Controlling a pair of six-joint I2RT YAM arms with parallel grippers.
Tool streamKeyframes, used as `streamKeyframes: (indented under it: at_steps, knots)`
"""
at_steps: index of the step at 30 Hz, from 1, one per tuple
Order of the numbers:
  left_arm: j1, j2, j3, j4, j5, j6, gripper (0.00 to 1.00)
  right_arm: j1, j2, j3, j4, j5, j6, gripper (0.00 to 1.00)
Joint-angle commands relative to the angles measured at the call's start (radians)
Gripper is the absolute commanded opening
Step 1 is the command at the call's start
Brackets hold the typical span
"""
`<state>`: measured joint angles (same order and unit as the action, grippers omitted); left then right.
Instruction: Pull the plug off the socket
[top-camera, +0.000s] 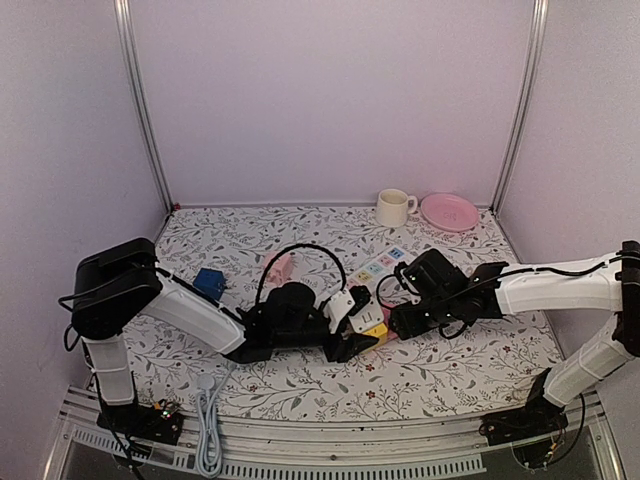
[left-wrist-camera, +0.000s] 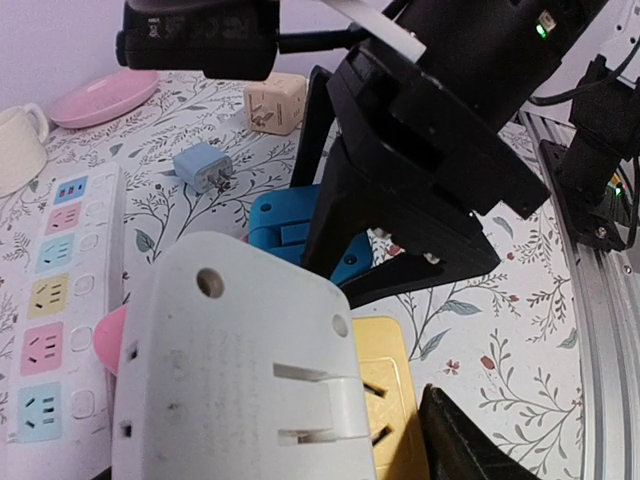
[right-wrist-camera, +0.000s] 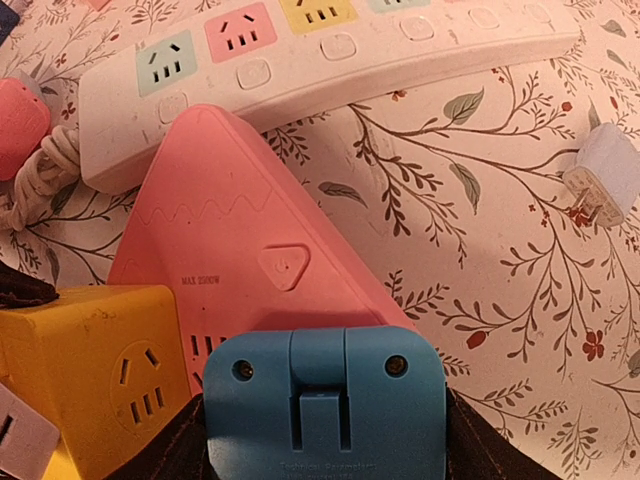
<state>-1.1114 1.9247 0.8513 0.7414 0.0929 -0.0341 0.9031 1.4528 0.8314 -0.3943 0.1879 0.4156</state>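
My left claw (top-camera: 348, 325) is closed on the white plug (left-wrist-camera: 240, 370), gripping its body from the sides. In my left wrist view only one dark finger (left-wrist-camera: 462, 442) shows at the lower right, so I judge the grip mostly from how the plug fills the frame. The plug sits right against the yellow socket cube (left-wrist-camera: 388, 395), which lies on the table just below it. As far as I can tell the prongs are still in the cube's slots, though the angle is steep. My right claw (top-camera: 400, 322) is clamped on the blue plug (right-wrist-camera: 325, 400). Its dark fingers (right-wrist-camera: 480, 445) press both flanks with no gap showing. The blue plug sits at the near end of the pink triangular socket (right-wrist-camera: 230, 240). I cannot tell whether its pins are seated there. The yellow cube touches the pink socket's left side, and the white power strip (right-wrist-camera: 330, 40) lies along the pink socket's far corner. My two claws are close together, tip to tip, at the middle of the table.
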Motion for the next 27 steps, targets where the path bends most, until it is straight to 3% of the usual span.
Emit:
streamKeyframes:
  at_steps: [1, 9, 27]
  knots:
    - [0.024, 0.031, 0.026, -0.102, -0.009, -0.026, 0.46, 0.025, -0.048, 0.066, 0.083, -0.034, -0.021, 0.24]
    - [0.046, 0.032, 0.048, -0.132, 0.058, -0.062, 0.46, 0.054, -0.053, 0.064, 0.083, -0.025, -0.071, 0.24]
    - [0.047, 0.070, 0.096, -0.218, 0.065, -0.047, 0.46, 0.109, -0.022, 0.092, 0.072, 0.014, -0.126, 0.20]
